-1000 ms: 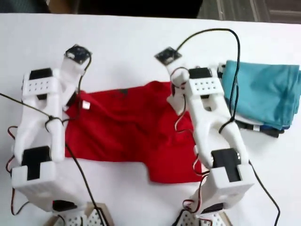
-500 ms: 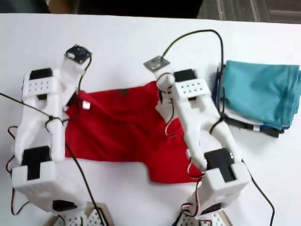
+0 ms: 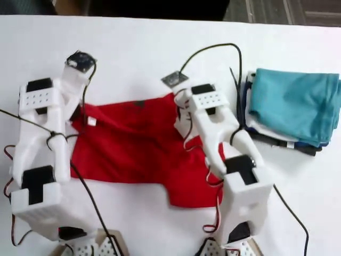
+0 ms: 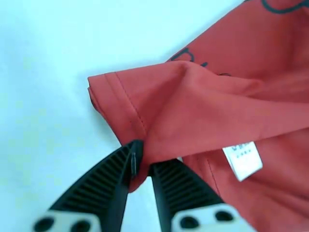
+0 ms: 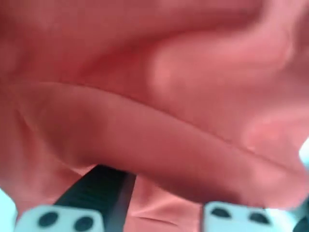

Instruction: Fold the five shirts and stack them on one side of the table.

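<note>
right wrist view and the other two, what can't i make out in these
Right wrist view: a fold of the red shirt, pressed close to the camera, lies over the right gripper; whether it grips the cloth cannot be told.
High view: the stack under the teal shirt shows thin edges, cut by the picture's edge; its shirts cannot be counted.
Left wrist view: the left gripper is shut on the hem; the dark print is creased and cut off.

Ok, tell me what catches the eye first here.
A red shirt lies across the middle of the white table, between the two arms. The left arm's jaws are shut on a fold at its edge, near a white label. A pile of folded shirts, teal on top, sits beside the right arm.
</note>
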Robot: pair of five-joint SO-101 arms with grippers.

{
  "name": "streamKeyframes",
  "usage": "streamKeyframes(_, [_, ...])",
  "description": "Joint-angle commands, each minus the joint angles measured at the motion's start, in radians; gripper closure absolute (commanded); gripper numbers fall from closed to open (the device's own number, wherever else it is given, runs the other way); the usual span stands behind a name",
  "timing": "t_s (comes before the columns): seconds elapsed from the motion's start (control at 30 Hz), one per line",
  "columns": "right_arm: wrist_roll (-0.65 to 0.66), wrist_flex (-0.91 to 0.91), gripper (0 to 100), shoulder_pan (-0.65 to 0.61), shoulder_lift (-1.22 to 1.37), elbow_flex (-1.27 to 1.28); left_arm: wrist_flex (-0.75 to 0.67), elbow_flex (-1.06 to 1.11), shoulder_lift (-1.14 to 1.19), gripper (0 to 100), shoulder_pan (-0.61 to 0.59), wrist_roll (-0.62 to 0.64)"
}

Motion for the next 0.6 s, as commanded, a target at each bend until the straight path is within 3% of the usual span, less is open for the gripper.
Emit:
streamKeyframes(0.0, [-0.006,-0.012,90.9,0.025,0.01,-0.049,-0.012,-0.01,-0.066,97,-0.006,-0.005])
streamKeyframes(0.27, [-0.002,-0.012,84.3,0.087,0.008,-0.049,-0.012,-0.01,-0.066,97,-0.006,-0.005])
streamKeyframes(0.57, [0.002,-0.019,83.9,0.099,0.019,-0.049,-0.012,-0.01,-0.066,97,-0.002,-0.005])
